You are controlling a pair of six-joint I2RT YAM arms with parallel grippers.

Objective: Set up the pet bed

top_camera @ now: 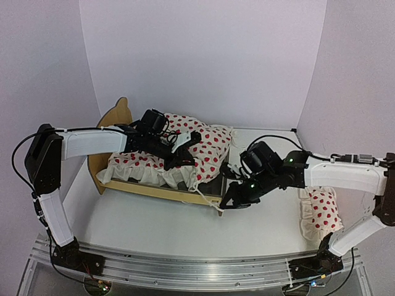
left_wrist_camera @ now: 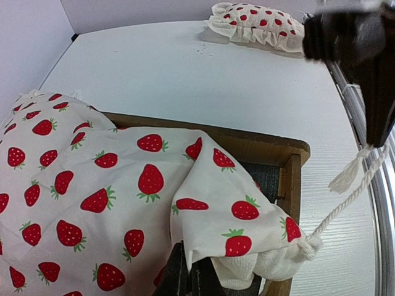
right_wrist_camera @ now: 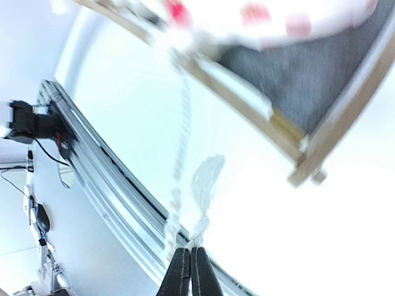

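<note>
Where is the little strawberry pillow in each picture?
Top external: the pillow lies at the far right, below the middle.
Left wrist: the pillow is at the top, right of the middle.
Right wrist: not in it.
Shared landmark: the pet bed, whose wooden frame shows in all three.

the white table (top_camera: 154, 228) carries the pet bed (top_camera: 114, 117) toward its left and a strawberry-print pillow (top_camera: 322, 213) at its right edge.

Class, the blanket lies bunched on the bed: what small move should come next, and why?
Probably the right end effector, shut on the cord, should draw the blanket toward the foot end: the grey base there is uncovered.
</note>
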